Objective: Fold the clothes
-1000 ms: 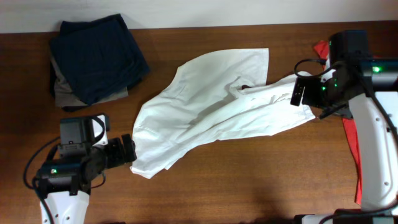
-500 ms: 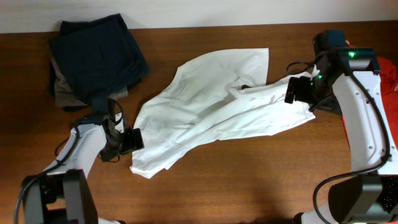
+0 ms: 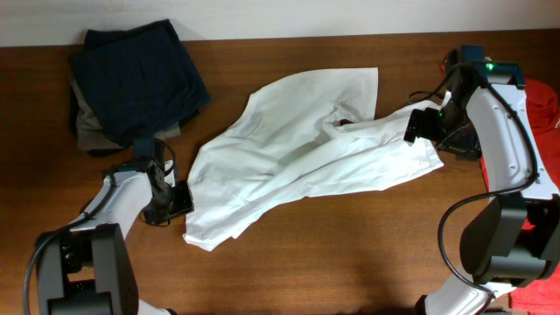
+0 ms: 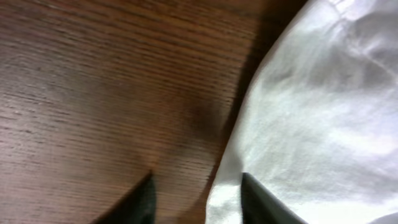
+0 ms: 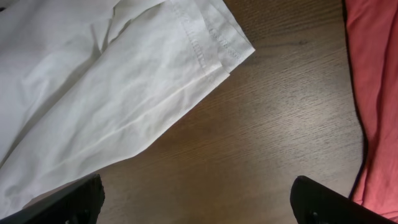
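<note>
We see the white T-shirt [image 3: 289, 149] rumpled on the worktop [image 3: 350, 254]. Left pincer [image 4: 196, 196] sits open, empty, maybe touching its edge; right pincer [image 5: 199, 202] hangs wide open, empty, over its hemmed corner.

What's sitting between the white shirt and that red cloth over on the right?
Only bare wood: in the right wrist view, a strip of table separates the hemmed corner of the white shirt from the red cloth, with nothing on it.

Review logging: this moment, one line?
wrinkled white thin-fabric T-shirt: unfolded | left end effector: open, beside it | right end effector: open, by sleeve
</note>
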